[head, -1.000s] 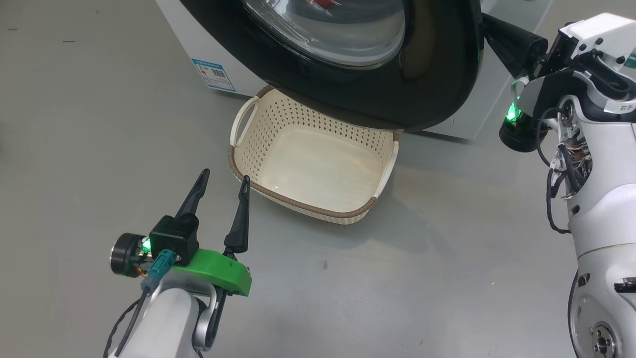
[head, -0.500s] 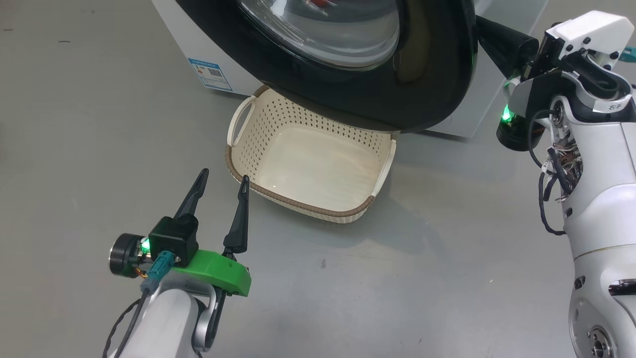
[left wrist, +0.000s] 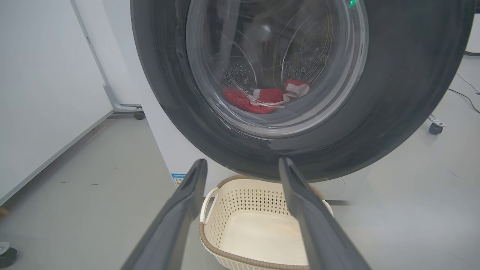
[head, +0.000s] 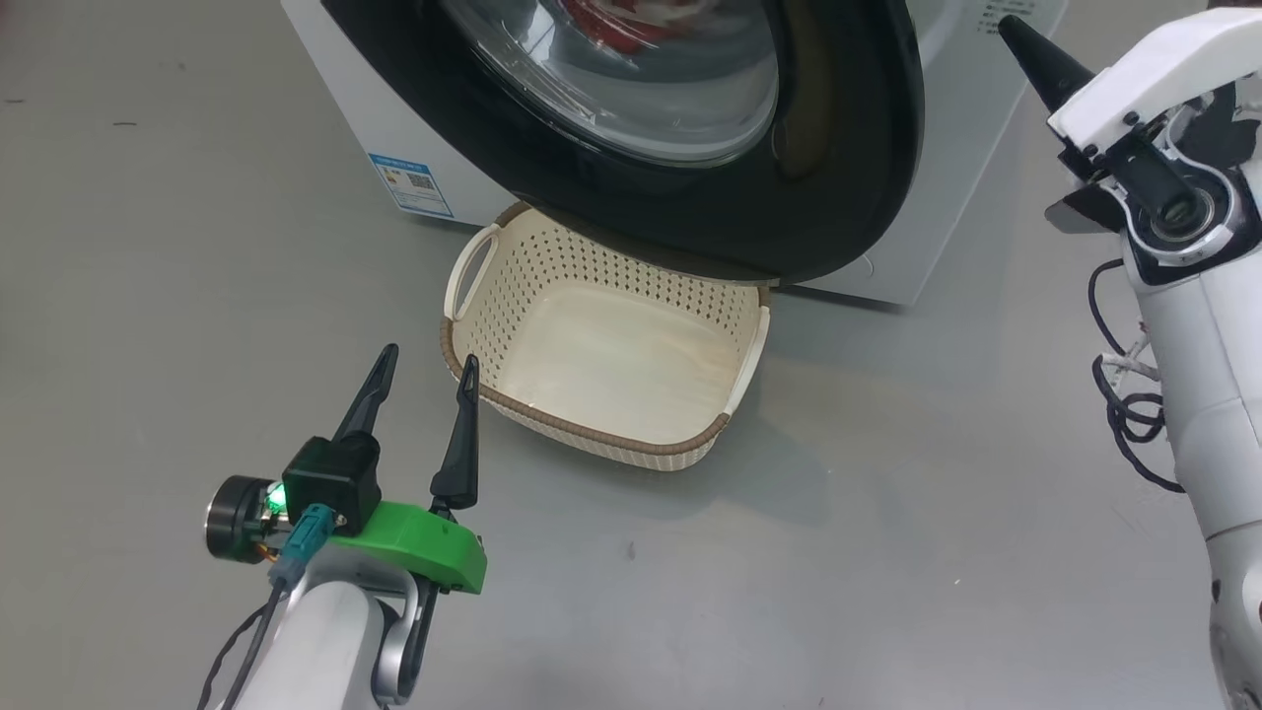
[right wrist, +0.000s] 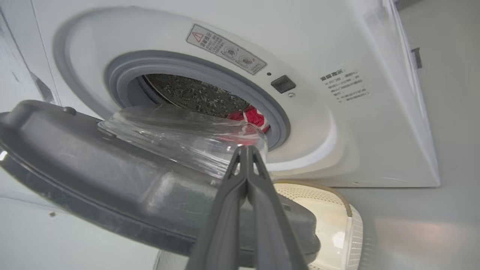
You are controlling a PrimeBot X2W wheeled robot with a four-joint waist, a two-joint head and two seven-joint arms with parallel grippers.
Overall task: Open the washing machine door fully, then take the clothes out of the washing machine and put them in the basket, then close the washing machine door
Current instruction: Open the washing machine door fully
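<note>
We see bright, even light | soft shadow lower right of the basket (head: 611, 281) | glare on the washing machine door (head: 690, 212)

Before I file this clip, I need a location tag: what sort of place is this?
Probably a lab or test room, not a home: smooth grey floor, wheeled white partition, a washing machine set before a robot.

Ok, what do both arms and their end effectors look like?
White-shelled arms. Left end effector: two long dark tapering fingers, green bracket, teal cable plug. Right end effector: same dark fingers; loose black cables on its arm.
</note>
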